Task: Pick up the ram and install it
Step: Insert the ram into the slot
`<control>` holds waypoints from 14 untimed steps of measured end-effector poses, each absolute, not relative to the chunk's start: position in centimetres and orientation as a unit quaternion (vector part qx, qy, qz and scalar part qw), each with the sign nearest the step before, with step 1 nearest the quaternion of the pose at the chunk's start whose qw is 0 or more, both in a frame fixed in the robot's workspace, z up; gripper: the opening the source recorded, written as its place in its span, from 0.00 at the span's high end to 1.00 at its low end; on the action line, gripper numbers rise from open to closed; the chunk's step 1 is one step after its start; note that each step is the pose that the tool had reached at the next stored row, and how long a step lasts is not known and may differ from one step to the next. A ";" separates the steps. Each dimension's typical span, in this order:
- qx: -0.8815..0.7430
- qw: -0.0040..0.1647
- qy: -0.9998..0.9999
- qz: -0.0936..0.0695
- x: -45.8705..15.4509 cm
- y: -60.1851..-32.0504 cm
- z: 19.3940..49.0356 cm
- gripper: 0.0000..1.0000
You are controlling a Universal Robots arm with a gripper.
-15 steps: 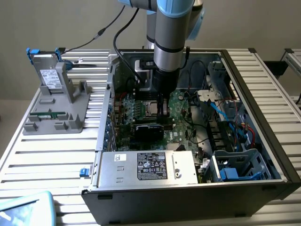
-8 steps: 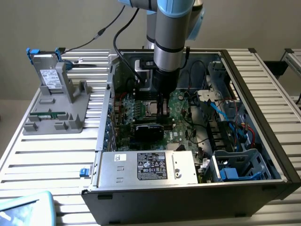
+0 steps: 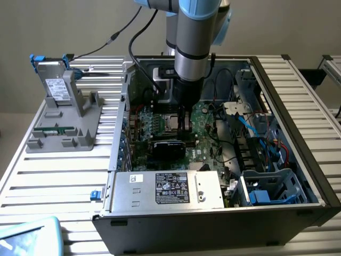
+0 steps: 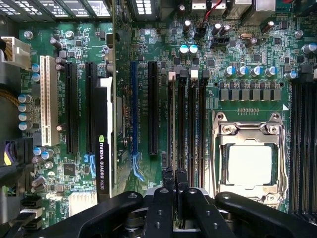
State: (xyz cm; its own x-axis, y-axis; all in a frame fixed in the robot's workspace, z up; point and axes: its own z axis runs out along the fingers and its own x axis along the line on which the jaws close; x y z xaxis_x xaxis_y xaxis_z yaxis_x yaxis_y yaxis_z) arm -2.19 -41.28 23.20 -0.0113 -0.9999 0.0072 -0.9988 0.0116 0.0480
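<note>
The tool (image 4: 175,176) is matt black, the motherboard (image 4: 247,49) glossy green, the CPU socket frame (image 4: 250,131) bright metal

Ram (image 4: 174,126): long thin stick, seen edge-on in wrist view, so it reads as just a narrow line. Stands upright on its long edge, pinched btwn the closed tool (image 4: 175,174) fingertips. Runs straight out ahead of the tool, along a dark memory slot. Bottom edge at the slot; can't tell if fully seated.
</note>
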 end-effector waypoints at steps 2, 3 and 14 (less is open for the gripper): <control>0.703 0.020 -0.711 -0.015 -2.2 -41.3 23.2 0.87; 0.703 0.021 -0.711 -0.016 -2.1 -41.3 23.2 0.87; 0.703 0.029 -0.711 -0.024 -1.4 -41.4 23.2 0.87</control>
